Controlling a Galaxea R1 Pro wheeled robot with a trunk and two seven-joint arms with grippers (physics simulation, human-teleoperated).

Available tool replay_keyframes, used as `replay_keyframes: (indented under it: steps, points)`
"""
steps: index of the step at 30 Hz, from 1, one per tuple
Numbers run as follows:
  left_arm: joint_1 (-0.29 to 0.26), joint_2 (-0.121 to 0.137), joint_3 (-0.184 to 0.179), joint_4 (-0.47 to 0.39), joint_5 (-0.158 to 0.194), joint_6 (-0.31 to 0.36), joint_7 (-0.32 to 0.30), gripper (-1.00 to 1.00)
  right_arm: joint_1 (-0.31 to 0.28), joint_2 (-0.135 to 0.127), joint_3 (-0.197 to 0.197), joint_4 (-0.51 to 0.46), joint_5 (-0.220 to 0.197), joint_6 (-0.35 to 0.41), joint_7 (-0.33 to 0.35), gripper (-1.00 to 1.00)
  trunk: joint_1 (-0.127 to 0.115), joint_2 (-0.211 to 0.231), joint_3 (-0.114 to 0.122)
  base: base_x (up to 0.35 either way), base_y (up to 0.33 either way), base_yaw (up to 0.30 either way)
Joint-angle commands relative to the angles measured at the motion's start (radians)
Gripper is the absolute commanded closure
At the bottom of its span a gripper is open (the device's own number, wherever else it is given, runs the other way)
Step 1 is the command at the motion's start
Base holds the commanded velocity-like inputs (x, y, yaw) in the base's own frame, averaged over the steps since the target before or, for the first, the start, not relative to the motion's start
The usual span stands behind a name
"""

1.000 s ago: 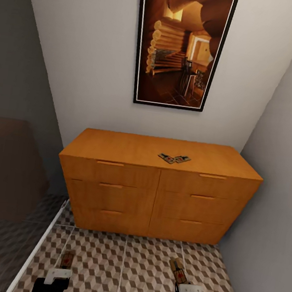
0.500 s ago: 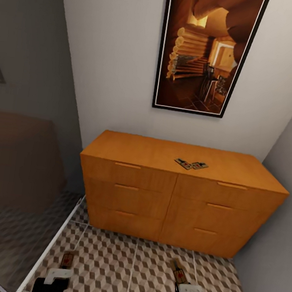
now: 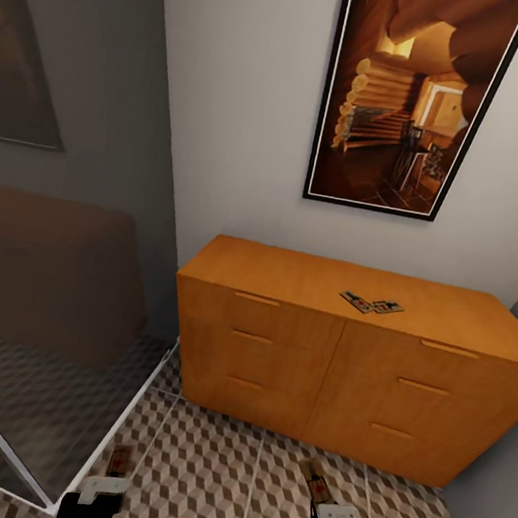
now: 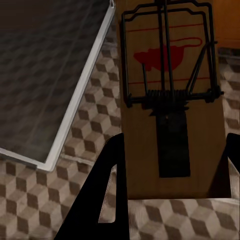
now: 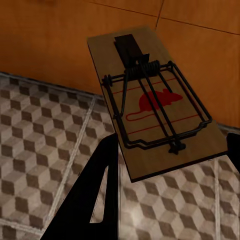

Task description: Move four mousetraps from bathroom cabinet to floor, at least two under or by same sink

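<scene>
Each gripper carries a mousetrap over the cube-patterned bathroom floor tiles (image 3: 205,481).
Left gripper (image 4: 172,172) fingers hold one flat brown wooden mousetrap (image 4: 170,95); right gripper (image 5: 172,172) fingers another (image 5: 152,102); two more (image 3: 371,304) lie atop the orange-brown wooden cabinet (image 3: 279,352).

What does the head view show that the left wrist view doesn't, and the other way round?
Head view alone: the cabinet with two mousetraps on top, a framed picture, and the right gripper. Left wrist view alone: close detail of the held mousetrap, its wire and red mouse print. Shared: the left gripper, that trap, the bathroom floor.
</scene>
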Motion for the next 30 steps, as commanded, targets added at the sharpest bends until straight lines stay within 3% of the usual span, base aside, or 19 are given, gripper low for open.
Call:
replay_keyframes:
  steps: [1, 30]
  points:
    - [-0.001, -0.001, -0.006, 0.002, -0.007, -0.003, 0.009, 1.0, -0.001, -0.001, 0.005, 0.0, 0.003, -0.001, -0.009, 1.0, 0.0, 0.0, 0.0, 0.0, 0.0, 0.239]
    - [-0.001, -0.002, -0.006, 0.002, -0.007, -0.003, 0.01, 1.0, -0.001, -0.002, 0.003, 0.0, 0.005, -0.001, -0.01, 1.0, 0.0, 0.0, 0.001, -0.011, 0.0, 0.245]
